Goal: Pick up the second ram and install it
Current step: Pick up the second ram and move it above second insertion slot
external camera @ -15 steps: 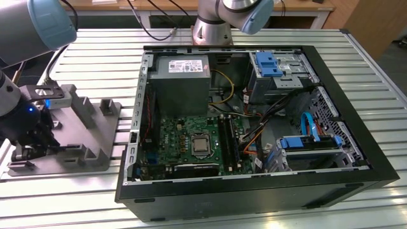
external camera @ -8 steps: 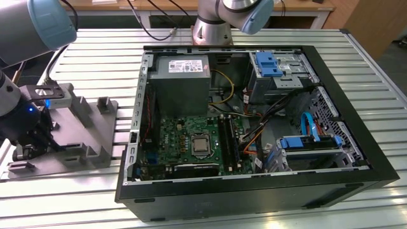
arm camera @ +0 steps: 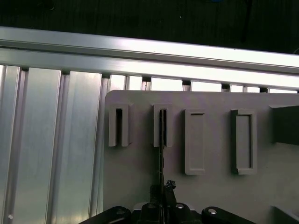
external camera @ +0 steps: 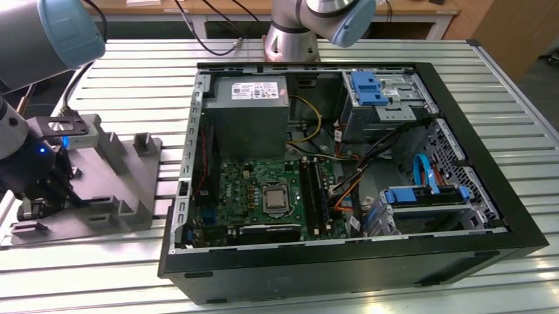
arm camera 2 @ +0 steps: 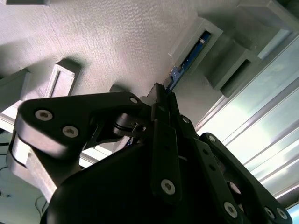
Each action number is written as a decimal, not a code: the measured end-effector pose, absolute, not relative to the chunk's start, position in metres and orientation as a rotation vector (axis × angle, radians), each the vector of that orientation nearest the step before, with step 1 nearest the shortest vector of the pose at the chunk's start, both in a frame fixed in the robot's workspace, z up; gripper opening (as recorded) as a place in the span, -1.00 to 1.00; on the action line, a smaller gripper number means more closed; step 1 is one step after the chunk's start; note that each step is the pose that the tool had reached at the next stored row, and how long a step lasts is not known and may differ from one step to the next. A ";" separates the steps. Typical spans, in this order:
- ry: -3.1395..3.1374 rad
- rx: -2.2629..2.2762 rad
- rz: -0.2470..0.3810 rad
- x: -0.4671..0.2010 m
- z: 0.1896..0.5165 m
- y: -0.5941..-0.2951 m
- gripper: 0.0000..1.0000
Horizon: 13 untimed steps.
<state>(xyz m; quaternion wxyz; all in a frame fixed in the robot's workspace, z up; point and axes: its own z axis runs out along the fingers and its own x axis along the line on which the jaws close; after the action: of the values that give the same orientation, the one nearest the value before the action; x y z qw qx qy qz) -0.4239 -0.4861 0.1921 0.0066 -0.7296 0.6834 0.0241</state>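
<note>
One second ram [arm camera: 161,158]: thin dark edge-on strip in fixture tray [arm camera: 131,186] slot; gripper [arm camera: 161,189] clamped on it.

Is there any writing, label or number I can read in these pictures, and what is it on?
Power supply label: print too small to read.
Motherboard: markings too small to read.
Tray, ram: no text seen.
</note>
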 end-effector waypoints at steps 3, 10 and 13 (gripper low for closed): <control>2.138 -2.283 0.075 -0.424 0.193 -0.486 -0.73; 2.138 -2.283 0.075 -0.424 0.198 -0.486 -0.73; 2.138 -2.283 0.075 -0.424 0.200 -0.486 -0.73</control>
<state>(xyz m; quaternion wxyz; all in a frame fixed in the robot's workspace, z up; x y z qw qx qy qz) -0.4239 -0.4861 0.2004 0.0065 -0.7296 0.6834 0.0241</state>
